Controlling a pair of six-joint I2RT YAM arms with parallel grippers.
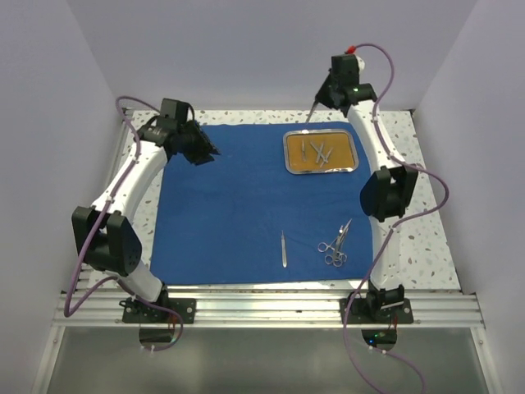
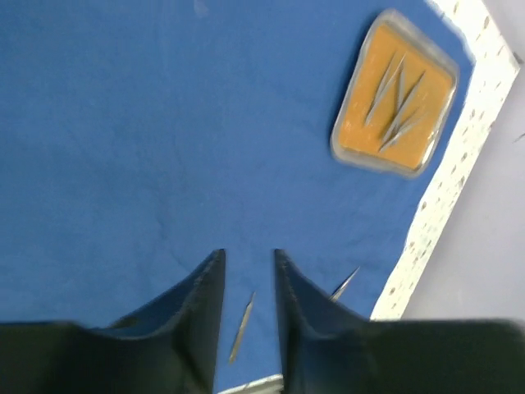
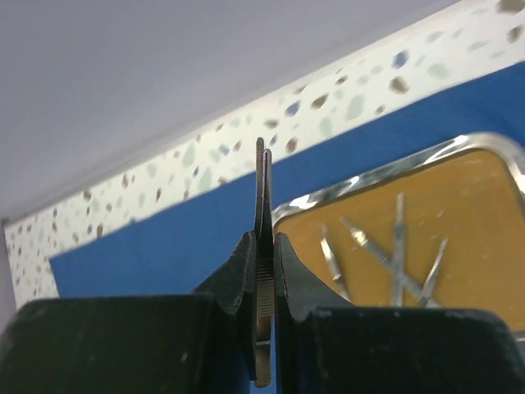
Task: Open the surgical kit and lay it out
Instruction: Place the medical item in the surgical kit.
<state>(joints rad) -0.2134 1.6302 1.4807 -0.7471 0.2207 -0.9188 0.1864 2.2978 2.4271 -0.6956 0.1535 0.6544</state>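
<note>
The royal-blue cloth wrap (image 1: 230,205) lies spread flat on the table. The steel tray (image 1: 321,170) with an orange-brown inside sits on its far right part and holds several silver instruments (image 1: 318,153). My right gripper (image 1: 321,98) hangs above the tray's far left corner, shut on thin silver tweezers (image 1: 312,112). In the right wrist view the tweezers (image 3: 262,176) stick up between the closed fingers (image 3: 289,264), with the tray (image 3: 472,246) below. My left gripper (image 1: 212,153) is open and empty above the cloth's far left. It also shows in the left wrist view (image 2: 248,264).
A single thin silver instrument (image 1: 283,248) and a pair of ring-handled scissors or forceps (image 1: 336,244) lie on the cloth near its front edge. Speckled tabletop (image 1: 426,230) borders the cloth on the right. White walls close in the sides and back.
</note>
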